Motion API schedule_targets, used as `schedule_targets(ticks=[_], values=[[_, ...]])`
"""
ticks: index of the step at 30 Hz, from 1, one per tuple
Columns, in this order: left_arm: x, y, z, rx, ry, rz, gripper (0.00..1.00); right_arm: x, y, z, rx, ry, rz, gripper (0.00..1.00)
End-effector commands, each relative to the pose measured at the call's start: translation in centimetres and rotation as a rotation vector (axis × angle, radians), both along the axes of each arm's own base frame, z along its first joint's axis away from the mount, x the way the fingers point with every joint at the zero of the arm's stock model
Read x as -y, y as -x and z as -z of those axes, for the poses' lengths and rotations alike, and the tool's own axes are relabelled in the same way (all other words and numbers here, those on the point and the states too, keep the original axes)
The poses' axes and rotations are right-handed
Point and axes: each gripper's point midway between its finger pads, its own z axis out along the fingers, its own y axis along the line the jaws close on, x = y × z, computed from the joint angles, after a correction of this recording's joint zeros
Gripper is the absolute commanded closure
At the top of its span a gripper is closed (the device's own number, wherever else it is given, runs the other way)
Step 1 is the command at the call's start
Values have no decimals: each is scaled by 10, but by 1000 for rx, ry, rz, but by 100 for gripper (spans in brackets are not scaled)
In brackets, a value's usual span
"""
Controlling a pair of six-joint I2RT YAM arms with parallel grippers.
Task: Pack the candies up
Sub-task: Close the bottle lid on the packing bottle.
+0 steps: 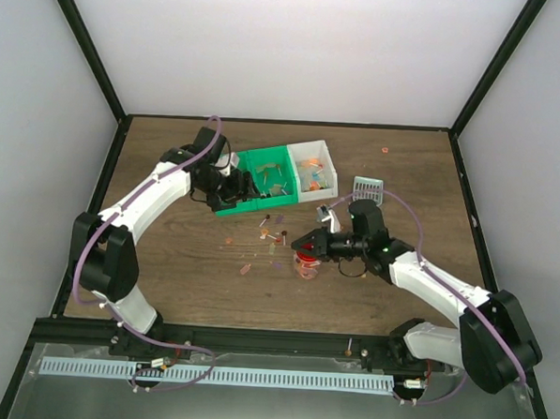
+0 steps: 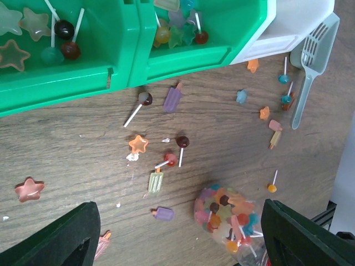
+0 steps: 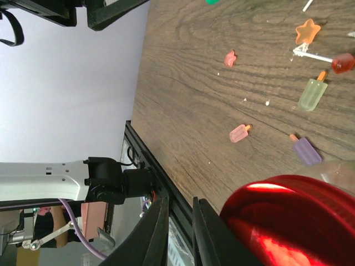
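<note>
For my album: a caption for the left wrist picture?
Loose candies scattered on a wooden table between a green tray, a pale scoop and a candy-filled jar.

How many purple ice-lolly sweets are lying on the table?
2. One purple lolly lies near the green tray; the second purple lolly lies beside the jar. More may hide inside the jar or trays.

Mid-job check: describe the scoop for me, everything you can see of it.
The scoop is pale blue-green and looks like plastic, with a slotted head and a slim handle. It lies on the table right beside the white bin, head closest to the bin. A few loose candies lie along its handle. Nothing grips it.
</note>
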Motion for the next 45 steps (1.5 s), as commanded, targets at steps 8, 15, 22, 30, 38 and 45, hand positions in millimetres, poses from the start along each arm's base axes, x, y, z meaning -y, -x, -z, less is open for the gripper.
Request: schedule_targets(ticks=[8,15,22,30,38,45], values=[[2,-1,-5,22,24,15,19,8,-19,-26,66,-35,37,84],[0,2,-3,15,9,22,19,13,-20,0,13,-8,38,85],[-1,0,1,14,4,19,18,11,-26,-24,67,-24,34,85],[-1,1,8,22,10,17,18,15,-32,-69,163,-71,55,84],[-4,8,9,18,34,-41,18,31,-18,-11,71,-65,55,84],[-8,11,7,-4,37,-101,18,32,-14,12,35,-78,28,85]])
